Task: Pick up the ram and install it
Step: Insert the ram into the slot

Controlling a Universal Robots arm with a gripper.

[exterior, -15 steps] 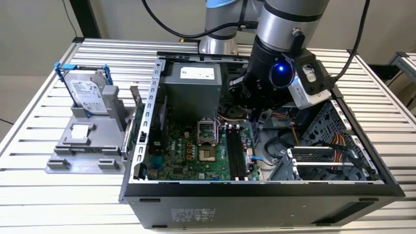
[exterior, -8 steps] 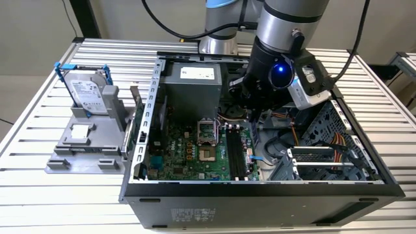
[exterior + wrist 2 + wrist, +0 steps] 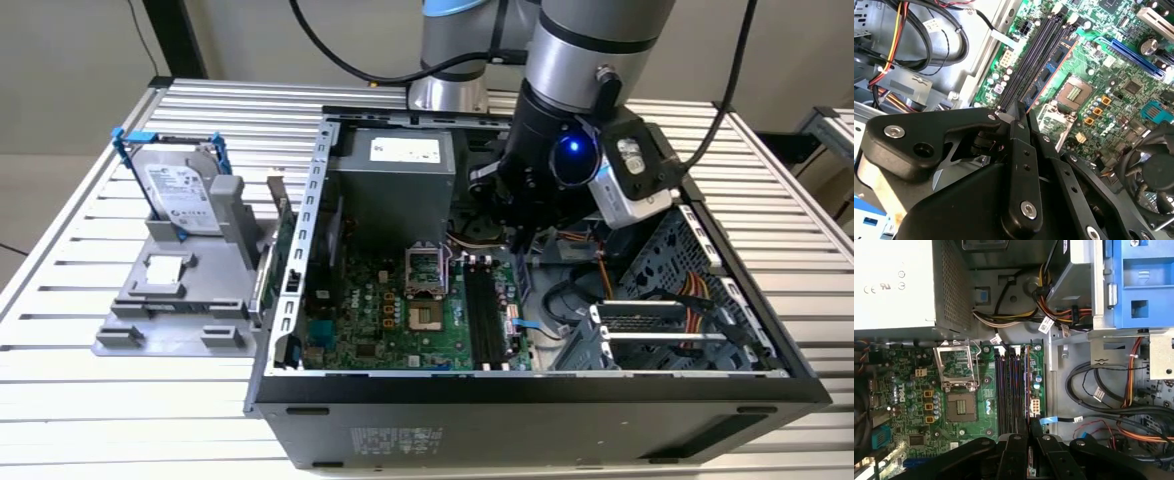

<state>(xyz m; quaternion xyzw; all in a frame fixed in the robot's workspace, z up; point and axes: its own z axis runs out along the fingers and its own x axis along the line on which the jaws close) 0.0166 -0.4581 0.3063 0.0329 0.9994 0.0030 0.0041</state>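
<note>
Beside the power supply (image 3: pixel 398 190), the tool (image 3: pixel 525 240) hovers over the motherboard (image 3: pixel 400 315).

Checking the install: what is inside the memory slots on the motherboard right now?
In both wrist views a ram stick is held in the air by the gripper, beside empty black slots on the motherboard. The gripper covers the slots' near ends, so those ends cannot be seen.

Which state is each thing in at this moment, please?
Case: open, side panel off.
Ram: on edge in the air above the motherboard, one end between the fingers.
Gripper: closed on the ram's end, low over the board.
Slots: empty.
Socket: bare, its frame flipped open.
Hard drive: upright in a grey stand outside the case.
</note>
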